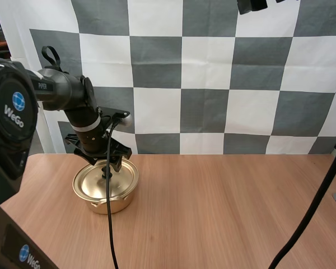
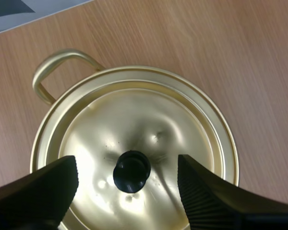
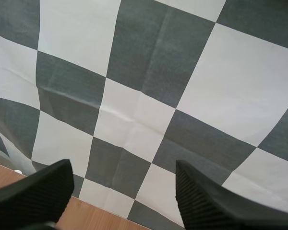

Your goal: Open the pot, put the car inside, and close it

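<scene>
High view puts the gold pot point(image 1: 107, 200), lid point(image 1: 103, 182) on, at the tabletop's point(image 1: 224, 213) left under the left hand point(image 1: 107, 165); left wrist view adds fingers point(image 2: 48, 187) spread either side of the black knob point(image 2: 131, 171), not touching; right wrist view shows the right hand point(image 3: 125, 179) spread, holding nothing.

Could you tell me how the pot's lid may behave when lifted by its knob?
The lid looks like thin stiff metal, so probably light and rigid. Its shiny surface seems slippery; the small round knob may let it swing.
</scene>
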